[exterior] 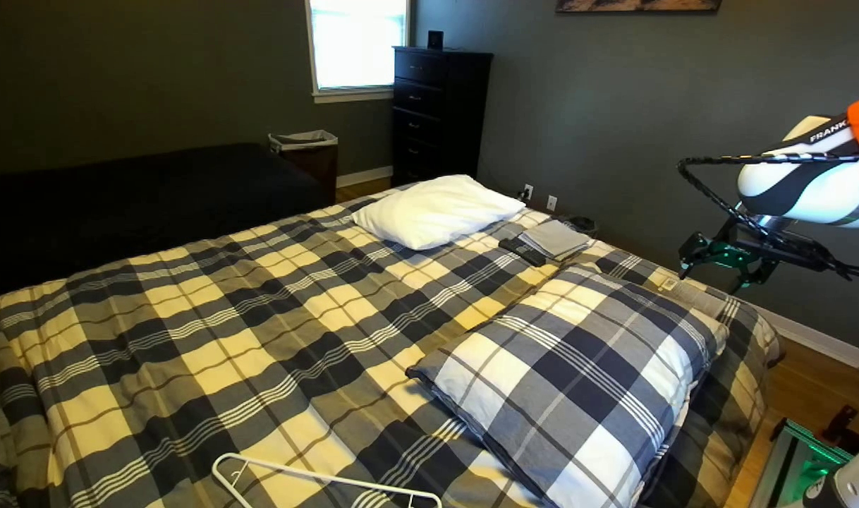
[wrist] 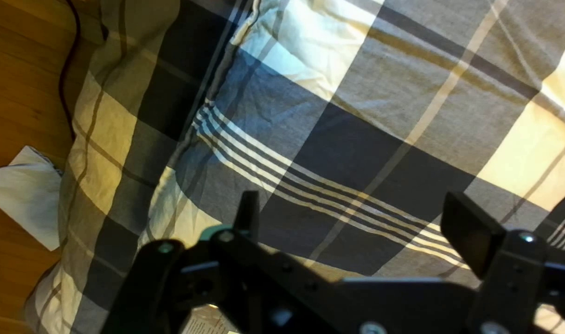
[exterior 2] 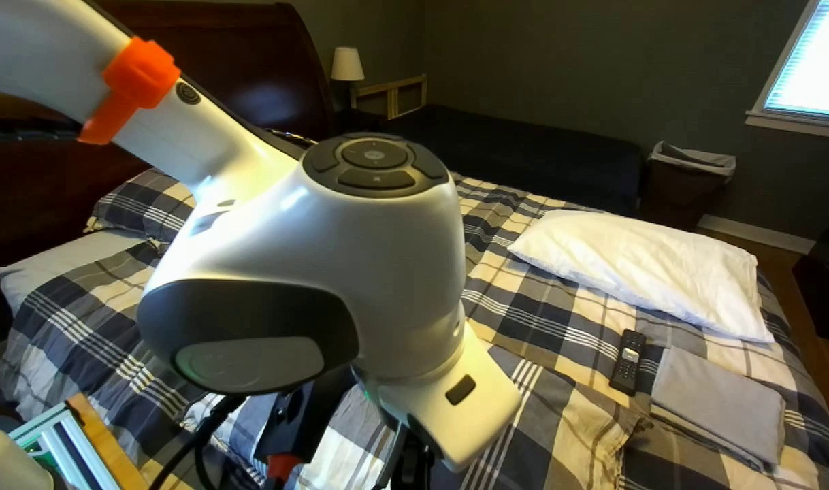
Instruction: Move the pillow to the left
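The navy, grey and white plaid pillow [exterior: 577, 374] lies flat along the near right edge of the bed. Its far part shows below the arm in an exterior view [exterior 2: 557, 422], where the arm hides the rest. It fills most of the wrist view [wrist: 384, 148]. My gripper [exterior: 710, 281] hangs in the air above and beyond the pillow's right far end, apart from it. In the wrist view my gripper [wrist: 349, 199] has its fingers wide apart with nothing between them, and the pillow's surface shows beyond them. In an exterior view the arm mostly hides the gripper.
The yellower plaid bedspread [exterior: 211, 353] lies under everything. A white pillow [exterior: 436, 212], a black handset [exterior: 522, 251] and folded grey cloth [exterior: 555, 238] lie beyond the plaid pillow. A white hanger [exterior: 331, 483] lies at the front. The bed edge drops to wooden floor [wrist: 27, 116].
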Controlling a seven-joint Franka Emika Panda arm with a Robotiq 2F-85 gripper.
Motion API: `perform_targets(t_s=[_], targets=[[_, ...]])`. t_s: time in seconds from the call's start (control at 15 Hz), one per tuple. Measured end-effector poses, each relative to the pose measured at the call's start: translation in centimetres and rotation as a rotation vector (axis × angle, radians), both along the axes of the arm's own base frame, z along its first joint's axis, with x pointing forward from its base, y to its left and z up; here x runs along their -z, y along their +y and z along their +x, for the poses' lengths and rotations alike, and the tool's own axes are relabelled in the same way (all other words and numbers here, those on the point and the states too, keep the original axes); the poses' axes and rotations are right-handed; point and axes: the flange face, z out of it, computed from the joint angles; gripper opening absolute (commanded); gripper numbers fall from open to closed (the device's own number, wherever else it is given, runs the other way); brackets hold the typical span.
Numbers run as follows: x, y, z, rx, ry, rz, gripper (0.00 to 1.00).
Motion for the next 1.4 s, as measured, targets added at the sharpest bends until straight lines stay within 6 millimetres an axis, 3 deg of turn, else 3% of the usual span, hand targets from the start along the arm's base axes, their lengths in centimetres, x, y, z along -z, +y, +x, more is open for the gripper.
perform_targets(t_s=[1.2, 1.4], targets=[[0.0, -0.1, -0.1, 0.004, -0.002, 0.003, 1.00], [0.9, -2.1, -2.5, 0.090, -0.029, 0.055, 1.00]])
